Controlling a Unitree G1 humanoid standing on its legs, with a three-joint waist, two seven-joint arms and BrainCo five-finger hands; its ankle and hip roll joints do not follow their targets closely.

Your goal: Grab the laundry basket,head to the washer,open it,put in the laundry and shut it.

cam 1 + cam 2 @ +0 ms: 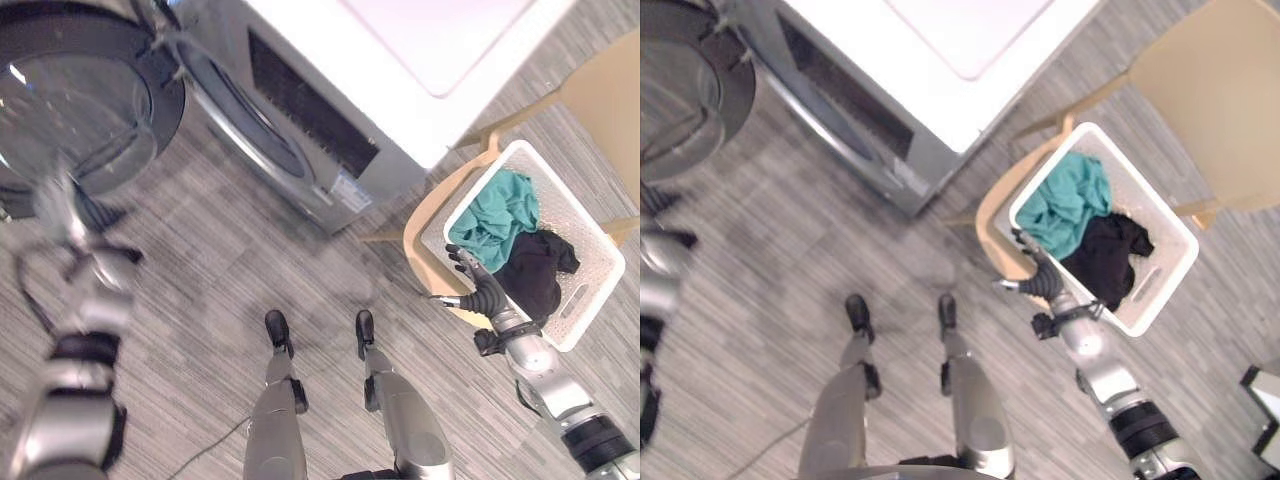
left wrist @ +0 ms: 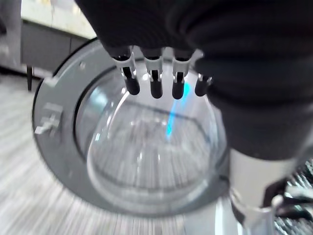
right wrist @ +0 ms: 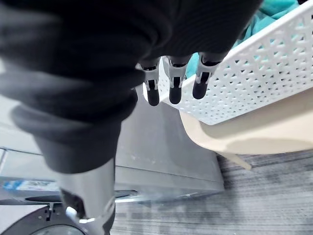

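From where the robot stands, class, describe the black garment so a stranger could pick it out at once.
Start at the white washer, then go to the tan chair beside it, whose seat carries a white laundry basket. The black garment lies inside, beside a teal garment.

Striped grey carpet carries the washer, whose round glass door hangs swung open over the floor. Just beside the washer's corner stands a tan chair — its legs on the carpet. The chair's seat bears a white perforated basket, tilted across the seat, with a teal cloth and a black cloth lying inside it, touching each other.
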